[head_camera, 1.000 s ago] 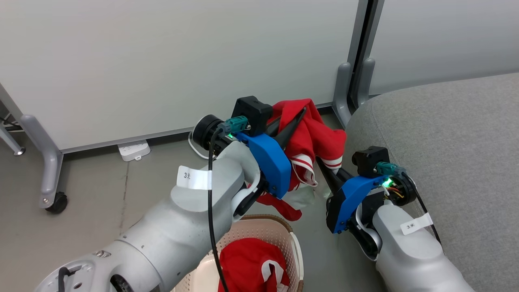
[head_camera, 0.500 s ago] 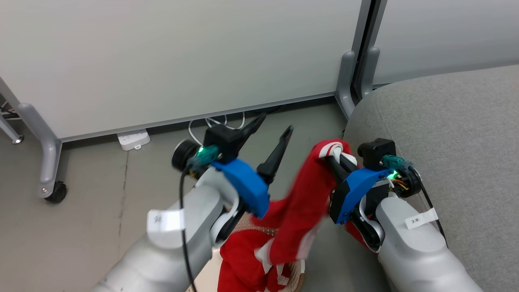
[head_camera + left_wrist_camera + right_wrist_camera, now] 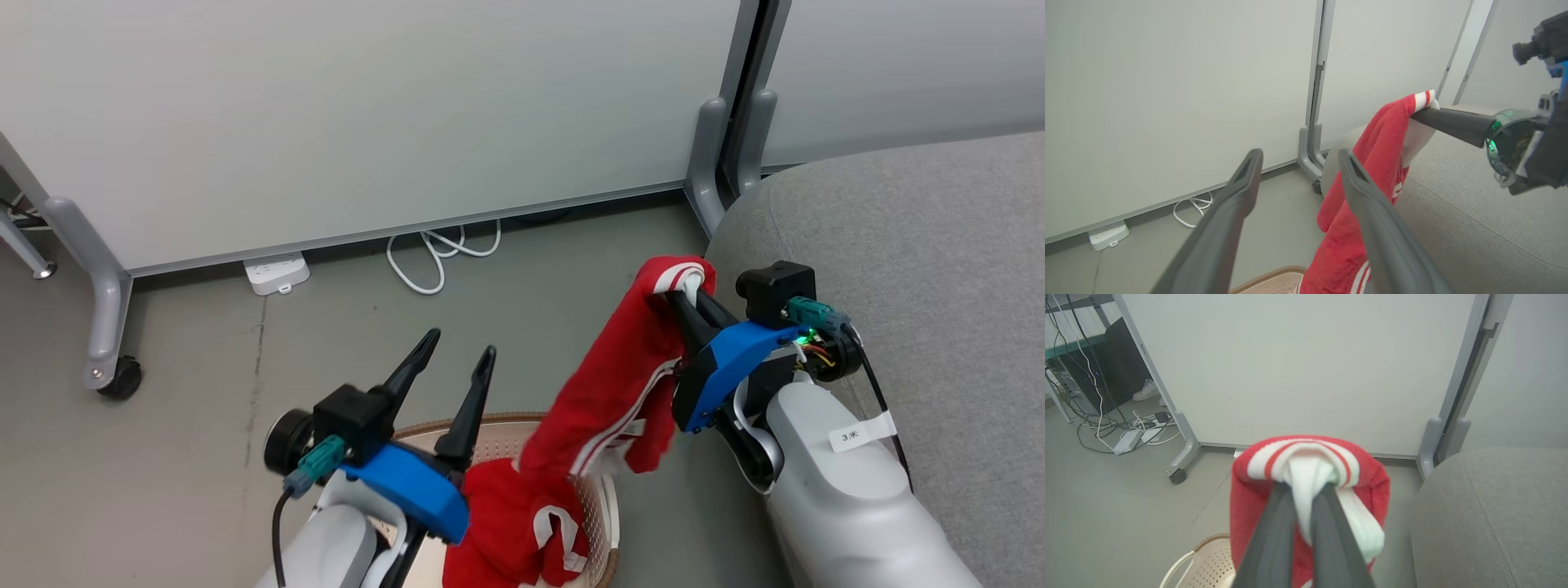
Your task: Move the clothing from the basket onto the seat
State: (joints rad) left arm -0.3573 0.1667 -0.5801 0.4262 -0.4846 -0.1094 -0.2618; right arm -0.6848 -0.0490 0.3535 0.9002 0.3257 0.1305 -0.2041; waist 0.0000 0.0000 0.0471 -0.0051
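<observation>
A: Right gripper [image 3: 684,300]?

B: Fingers pressed together, pinching the garment [image 3: 620,367] at a bunched fold of white panel and striped trim. The wrist view shows cloth squeezed between the two fingers and folded over their tips.

A: Where's it hanging?

B: High, just beside the seat [image 3: 914,269] edge, not over it. The rest drapes down-left toward the basket [image 3: 510,437]. The lower end reaches the basket's mouth. Can't tell if it touches what's inside.

A: Why pinch the trim?

B: My guess: it's a thick fold, so it's less likely to slip. A one-point hold lets the cloth hang long and narrow, easy to swing sideways.

A: Left gripper [image 3: 459,343]?

B: Jaws spread wide, empty, low over the near-left basket rim, tips pointing up and away. It's well apart from the hanging cloth.

A: Anything in the basket?

B: A second garment [image 3: 498,514], crumpled red with white marks, inside at the near side.

A: Step?

B: Carrying item one to the seat, I'd say. Nothing is on the cushion in view, so the task looks early.

A: Risk?

B: The tail could snag the rim or drag the other piece out. It needs more lift before the swing right.
</observation>
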